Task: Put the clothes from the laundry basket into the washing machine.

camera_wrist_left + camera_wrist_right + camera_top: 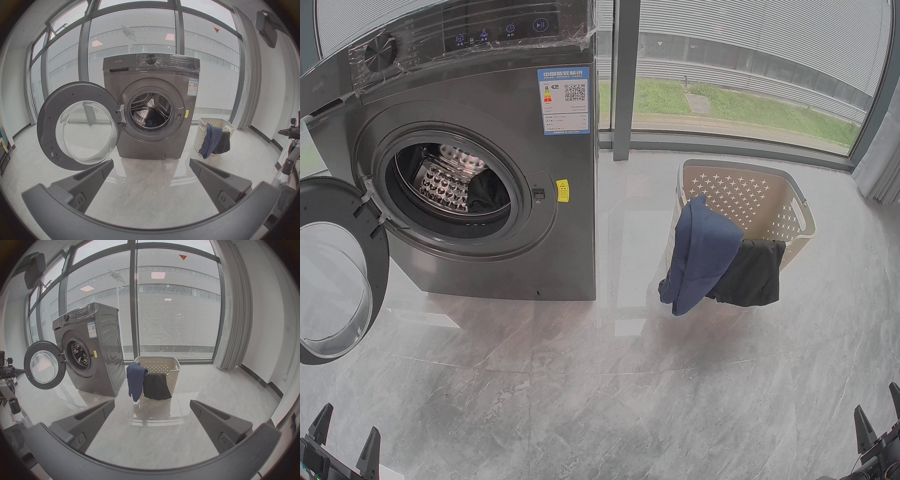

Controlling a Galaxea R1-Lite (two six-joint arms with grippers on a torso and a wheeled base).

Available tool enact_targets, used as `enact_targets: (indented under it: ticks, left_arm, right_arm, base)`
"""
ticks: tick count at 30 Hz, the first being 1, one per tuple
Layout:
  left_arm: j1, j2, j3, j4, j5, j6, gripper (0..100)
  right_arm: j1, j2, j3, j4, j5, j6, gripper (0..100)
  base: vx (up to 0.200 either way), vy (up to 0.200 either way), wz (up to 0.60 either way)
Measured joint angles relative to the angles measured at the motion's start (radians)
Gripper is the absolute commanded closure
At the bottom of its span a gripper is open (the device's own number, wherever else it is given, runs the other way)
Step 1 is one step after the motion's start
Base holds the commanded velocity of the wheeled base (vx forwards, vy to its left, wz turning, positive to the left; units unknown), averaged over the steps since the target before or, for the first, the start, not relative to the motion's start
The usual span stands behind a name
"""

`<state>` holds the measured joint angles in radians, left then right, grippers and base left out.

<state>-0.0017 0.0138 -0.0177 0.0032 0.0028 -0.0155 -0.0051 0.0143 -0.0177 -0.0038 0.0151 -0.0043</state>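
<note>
Over the laundry basket (747, 165) rim hang a blue garment (703, 250) and a black garment (753, 272), both jaws released.

The washing machine's (487, 262) door (331, 269) was cut off at the head view's left edge. The dark cloth (487, 192) inside was too hidden to name. A blue garment (700, 256) and a black garment (753, 272) hid the laundry basket's (737, 187) front wall.

Head downward; wrists low, far, sharing washer (143, 150)
</note>
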Motion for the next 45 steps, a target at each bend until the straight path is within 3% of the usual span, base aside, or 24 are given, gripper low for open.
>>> enact_targets:
  ticks: [21,33,45]
  left_arm:
    - [0.0,0.001,0.0,-0.001,0.003,-0.011,0]
    - [0.0,0.001,0.0,0.0,0.005,-0.014,0]
    - [0.0,0.002,0.0,0.0,0.005,-0.016,0]
  right_arm:
    - [0.001,0.001,0.0,0.0,0.0,0.0,0]
    - [0.001,0.001,0.0,0.001,0.002,0.002,0]
    - [0.0,0.001,0.0,0.001,0.002,0.0,0]
  base:
    - [0.0,-0.2,0.0]
    - [0.0,0.0,-0.15]
    - [0.0,-0.15,0.0]
